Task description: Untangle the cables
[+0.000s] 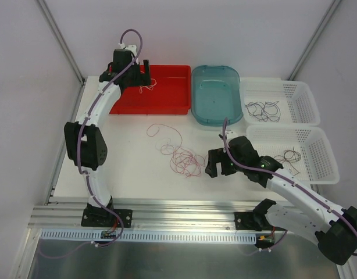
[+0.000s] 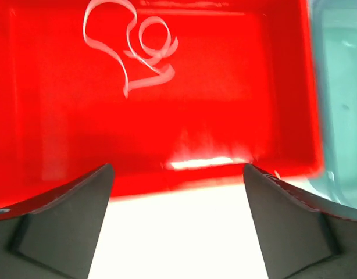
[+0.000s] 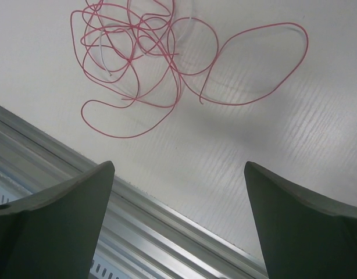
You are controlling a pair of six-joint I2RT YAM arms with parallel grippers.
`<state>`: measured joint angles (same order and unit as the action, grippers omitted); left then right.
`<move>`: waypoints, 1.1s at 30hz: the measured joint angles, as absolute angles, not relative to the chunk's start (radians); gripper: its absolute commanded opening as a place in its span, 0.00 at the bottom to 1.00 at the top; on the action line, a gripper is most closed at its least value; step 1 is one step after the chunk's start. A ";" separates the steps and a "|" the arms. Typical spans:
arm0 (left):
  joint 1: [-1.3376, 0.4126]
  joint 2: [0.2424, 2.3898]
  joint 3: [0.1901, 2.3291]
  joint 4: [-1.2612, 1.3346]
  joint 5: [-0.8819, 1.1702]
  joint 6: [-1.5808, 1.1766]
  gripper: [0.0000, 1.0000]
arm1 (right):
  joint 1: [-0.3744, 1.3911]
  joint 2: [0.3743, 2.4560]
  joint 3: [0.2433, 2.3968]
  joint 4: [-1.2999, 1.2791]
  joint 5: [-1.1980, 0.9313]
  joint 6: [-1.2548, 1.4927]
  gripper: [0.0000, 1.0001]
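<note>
The left gripper [image 2: 178,224] hangs released over the red tray [image 2: 254,87], a white cable [image 2: 125,78] apparently sorted there. The right gripper [image 3: 178,224], spread, faces the red tangle [image 3: 135,43].

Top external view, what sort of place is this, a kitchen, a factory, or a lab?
Most likely a robotics lab test cell: two white-and-black robot arms bolted to an aluminium rail, a white-walled enclosure, and a red plastic tray and white mesh baskets.

Red tray [image 1: 170,96] with white cable [image 2: 145,49], translucent teal bin [image 1: 216,99], white lattice baskets [image 1: 309,102] with black cables [image 1: 264,110], red cables [image 1: 184,158] on white desk [image 1: 126,165].
</note>
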<state>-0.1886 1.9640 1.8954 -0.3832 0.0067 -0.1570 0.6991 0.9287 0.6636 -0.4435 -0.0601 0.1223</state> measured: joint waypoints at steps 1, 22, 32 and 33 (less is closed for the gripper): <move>-0.189 1.931 1.857 -0.391 0.016 -0.172 0.97 | 0.704 0.931 0.668 -0.444 -0.056 0.123 1.00; -0.463 1.465 1.106 -0.372 0.068 -0.501 0.86 | 0.850 0.979 0.691 -0.430 0.033 0.175 1.00; -0.554 1.641 1.145 -0.368 -0.027 -0.645 0.66 | 0.901 0.992 0.691 -0.430 0.081 0.179 1.00; -0.563 1.651 1.151 -0.367 -0.037 -0.665 0.63 | 0.902 0.992 0.691 -0.430 0.086 0.179 1.00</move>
